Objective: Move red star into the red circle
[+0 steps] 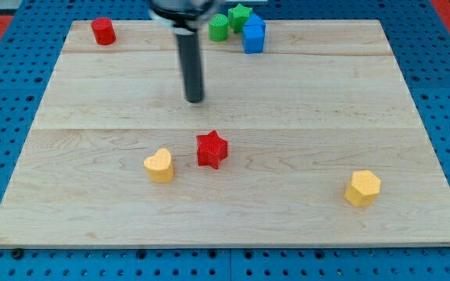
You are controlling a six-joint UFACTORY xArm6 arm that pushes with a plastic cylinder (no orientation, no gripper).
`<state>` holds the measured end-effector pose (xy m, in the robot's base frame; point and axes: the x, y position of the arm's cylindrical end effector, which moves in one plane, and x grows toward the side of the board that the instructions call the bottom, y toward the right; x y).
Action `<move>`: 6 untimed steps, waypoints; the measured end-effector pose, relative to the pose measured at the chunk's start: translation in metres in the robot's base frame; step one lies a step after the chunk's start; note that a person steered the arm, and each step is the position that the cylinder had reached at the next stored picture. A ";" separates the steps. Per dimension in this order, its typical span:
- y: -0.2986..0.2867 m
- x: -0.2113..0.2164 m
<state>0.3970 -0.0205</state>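
The red star (211,150) lies near the middle of the wooden board, a little below centre. The red circle block (103,31), a short cylinder, stands at the board's top left corner. My tip (196,99) is the lower end of the dark rod that comes down from the view's top. It sits above the red star in the view, slightly to its left, with a clear gap between them. It touches no block.
A yellow heart (159,165) lies just left of the red star. A yellow hexagon (362,188) sits at the lower right. A green cylinder (219,27), a green star (240,15) and a blue block (253,34) cluster at the top edge, right of the rod.
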 end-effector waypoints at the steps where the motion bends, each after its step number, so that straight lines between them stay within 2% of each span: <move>1: 0.075 0.045; 2: 0.084 0.113; 3: 0.029 0.105; 4: -0.025 0.071; 6: -0.077 0.105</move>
<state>0.5018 -0.0975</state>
